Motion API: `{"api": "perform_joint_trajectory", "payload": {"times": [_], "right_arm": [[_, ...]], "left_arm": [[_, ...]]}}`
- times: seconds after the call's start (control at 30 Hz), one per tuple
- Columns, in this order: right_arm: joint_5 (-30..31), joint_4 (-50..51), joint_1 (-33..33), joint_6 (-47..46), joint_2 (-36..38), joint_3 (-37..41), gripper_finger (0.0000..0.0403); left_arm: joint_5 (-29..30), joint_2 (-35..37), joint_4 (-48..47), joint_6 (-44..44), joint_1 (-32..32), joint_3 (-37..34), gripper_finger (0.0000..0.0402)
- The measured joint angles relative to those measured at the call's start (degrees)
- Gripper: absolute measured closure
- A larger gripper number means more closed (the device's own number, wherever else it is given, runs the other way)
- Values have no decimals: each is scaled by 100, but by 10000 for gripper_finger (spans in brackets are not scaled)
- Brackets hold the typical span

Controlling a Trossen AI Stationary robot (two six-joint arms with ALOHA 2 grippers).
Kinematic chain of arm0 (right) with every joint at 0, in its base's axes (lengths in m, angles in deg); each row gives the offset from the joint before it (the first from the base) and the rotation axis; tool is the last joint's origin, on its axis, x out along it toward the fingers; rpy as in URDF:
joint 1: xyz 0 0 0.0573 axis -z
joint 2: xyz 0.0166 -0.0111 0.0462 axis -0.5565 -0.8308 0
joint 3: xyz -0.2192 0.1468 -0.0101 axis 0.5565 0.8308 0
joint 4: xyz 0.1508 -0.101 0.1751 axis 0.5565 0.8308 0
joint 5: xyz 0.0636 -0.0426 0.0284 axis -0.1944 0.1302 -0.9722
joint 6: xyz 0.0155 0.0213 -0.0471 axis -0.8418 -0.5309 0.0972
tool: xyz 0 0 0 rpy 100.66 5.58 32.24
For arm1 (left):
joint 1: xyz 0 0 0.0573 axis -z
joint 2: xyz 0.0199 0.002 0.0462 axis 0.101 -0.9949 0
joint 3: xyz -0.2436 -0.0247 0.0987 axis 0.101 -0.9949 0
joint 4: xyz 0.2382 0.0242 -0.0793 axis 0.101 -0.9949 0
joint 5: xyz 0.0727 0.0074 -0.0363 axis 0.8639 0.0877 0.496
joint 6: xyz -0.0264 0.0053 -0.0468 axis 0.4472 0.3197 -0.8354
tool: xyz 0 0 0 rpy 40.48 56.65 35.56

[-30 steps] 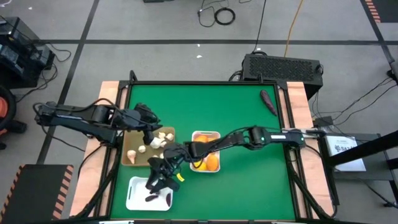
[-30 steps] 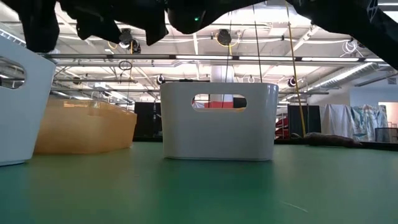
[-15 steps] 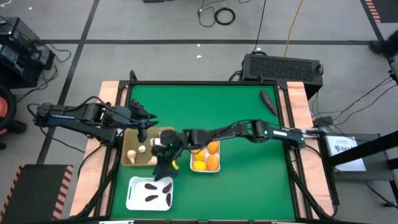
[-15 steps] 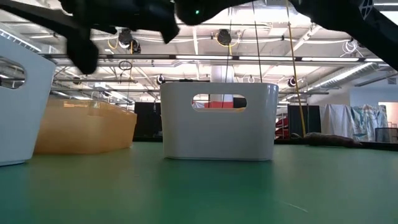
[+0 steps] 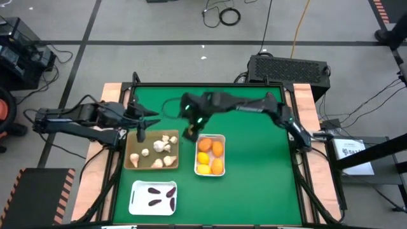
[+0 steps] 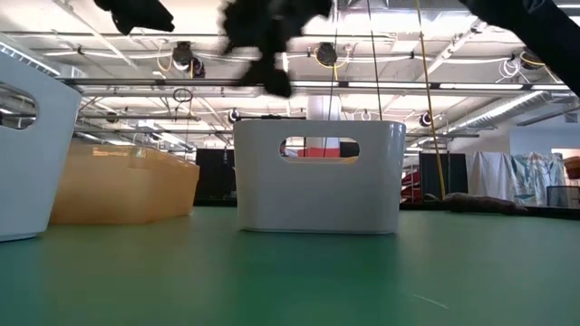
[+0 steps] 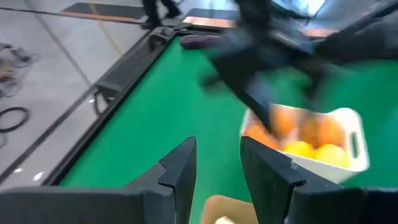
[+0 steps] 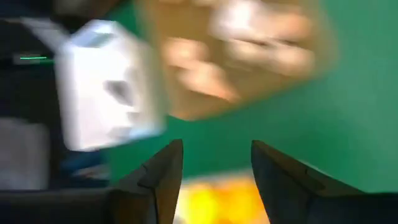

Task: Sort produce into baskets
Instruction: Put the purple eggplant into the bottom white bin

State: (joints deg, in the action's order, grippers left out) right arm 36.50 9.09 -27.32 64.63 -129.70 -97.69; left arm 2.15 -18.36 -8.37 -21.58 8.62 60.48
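The tan tray holds several whitish bulbs. A white tray beside it holds orange and yellow fruits. A second white tray near the front edge holds four dark purple vegetables. One more purple vegetable lies on the green table at the far right. My left gripper is open and empty over the tan tray's far-left corner; it also shows in the left wrist view. My right gripper is open and empty above the gap between the tan tray and the fruit tray; it also shows in the right wrist view.
The green table has wooden side rails. A black box stands beyond the far edge. My right arm reaches across the far half of the table. Bare green lies to the right of the trays.
My right gripper has swung quickly from over the near white tray of purple vegetables toward the far edge, past the tan tray, to the fruit tray's far-left corner. My left gripper has drawn back a little toward the table's left edge.
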Motion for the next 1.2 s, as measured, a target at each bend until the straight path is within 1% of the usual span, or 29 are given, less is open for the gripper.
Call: {"api": "perform_joint_trajectory", "payload": {"times": [0.1, 0.17, 0.2, 0.27, 0.37, 0.43, 0.6, 0.73, 0.9, 0.97, 1.03, 1.13, 1.2], "right_arm": [[1167, 1348, 276, 347, 464, -2, 229], [1837, 2035, 428, 516, 707, -2, 234], [2018, 2369, 521, 508, 793, -2, 237], [2098, 2886, 770, 380, 882, -2, 240], [2300, 3527, 1289, 296, 949, -1, 242], [2455, 3755, 1638, 344, 965, 0, 237], [2453, 3711, 2471, 402, 1033, 267, 201], [2490, 3723, 3214, 625, 1299, 911, 160], [2501, 3558, 4129, 1195, 1727, 2262, 115], [2748, 3393, 4489, 1235, 1924, 2797, 105], [3029, 3058, 4803, 1187, 2091, 3322, 100], [3048, 2363, 5159, 1146, 2246, 4010, 99], [3025, 1996, 5325, 1177, 2285, 4380, 102]], "left_arm": [[-344, 65, 11, 2, -28, 0, 269], [-491, 119, 2, 0, -28, 0, 269], [-526, 155, -8, -1, -28, 0, 269], [-543, 229, -62, 0, -28, 0, 269], [-543, 365, -198, -18, -28, 0, 269], [-546, 475, -226, -119, -28, 0, 269], [-556, 734, -465, -518, -23, 0, 269], [-571, 897, -625, -959, -23, 0, 269], [-522, 994, -735, -1252, -23, -10, 269], [-366, 1001, -738, -1256, -19, -11, 269], [-170, 998, -737, -1251, -19, -11, 269], [220, 994, -730, -1144, -23, -11, 269], [354, 984, -702, -1104, -24, -11, 269]]}}
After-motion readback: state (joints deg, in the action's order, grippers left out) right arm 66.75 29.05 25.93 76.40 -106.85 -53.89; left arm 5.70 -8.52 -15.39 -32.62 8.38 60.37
